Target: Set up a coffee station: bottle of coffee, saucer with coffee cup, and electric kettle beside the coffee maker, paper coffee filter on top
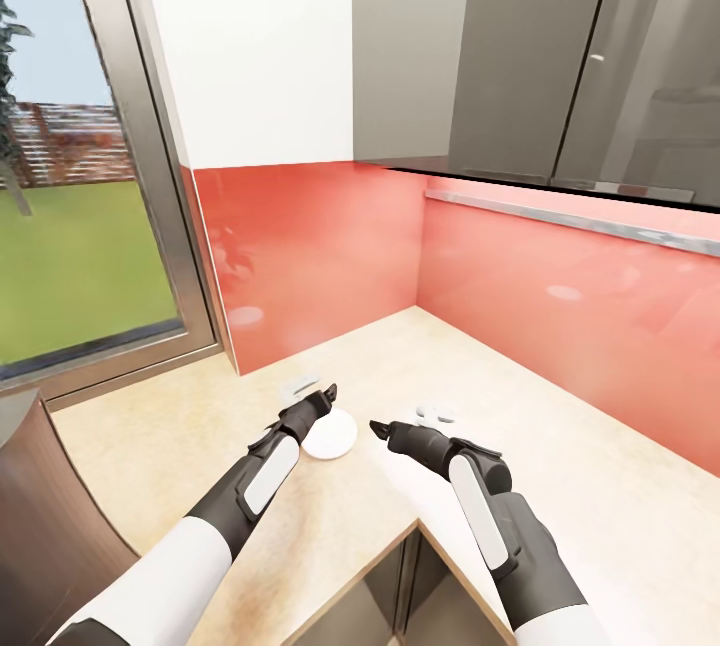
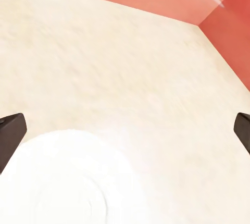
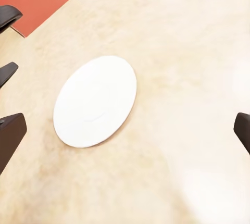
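Note:
A white saucer [image 1: 334, 436] lies flat on the beige countertop [image 1: 560, 486], with nothing on it. My left gripper [image 1: 326, 398] hovers over the saucer's far-left edge, open and holding nothing. In the left wrist view the saucer [image 2: 67, 182] sits below and between the spread fingers [image 2: 10, 130]. My right gripper [image 1: 379, 427] hangs just right of the saucer, open and holding nothing. The right wrist view shows the whole saucer [image 3: 96, 101] ahead of its fingers [image 3: 10, 138], with the left gripper's fingertips [image 3: 7, 70] beside it.
Red backsplash walls [image 1: 320, 256] meet in a corner behind the counter. Dark upper cabinets [image 1: 560, 46] hang overhead. A window [image 1: 80, 226] stands at the left. The counter's inner front edge [image 1: 420, 526] cuts in between my arms. Two small pale patches [image 1: 436, 414] are parts of my grippers.

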Controlling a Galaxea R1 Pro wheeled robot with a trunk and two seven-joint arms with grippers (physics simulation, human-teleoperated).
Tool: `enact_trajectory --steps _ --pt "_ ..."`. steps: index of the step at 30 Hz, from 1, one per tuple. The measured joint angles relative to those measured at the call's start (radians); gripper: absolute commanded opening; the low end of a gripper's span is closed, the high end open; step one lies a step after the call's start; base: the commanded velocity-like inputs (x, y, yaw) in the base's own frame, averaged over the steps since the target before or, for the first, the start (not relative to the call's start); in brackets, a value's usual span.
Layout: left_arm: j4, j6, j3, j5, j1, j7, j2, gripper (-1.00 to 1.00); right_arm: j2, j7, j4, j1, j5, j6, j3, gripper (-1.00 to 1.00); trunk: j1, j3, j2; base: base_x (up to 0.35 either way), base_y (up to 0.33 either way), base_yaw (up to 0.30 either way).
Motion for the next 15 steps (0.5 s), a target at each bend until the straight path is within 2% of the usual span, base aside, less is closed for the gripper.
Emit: enact_trajectory --steps 6,15 --pt "0.0 0.0 0.0 0.0 0.0 0.0 0.0 1.0 0.0 0.0 0.0 0.0 0.0 0.0 0.0 1.0 0.0 0.0 0.0 0.088 0.0 0.0" --pt "0.0 0.0 0.0 0.0 0.0 0.0 0.0 1.0 0.0 0.0 0.0 0.0 0.0 0.0 0.0 1.0 0.0 0.0 0.0 0.011 0.0 0.0"
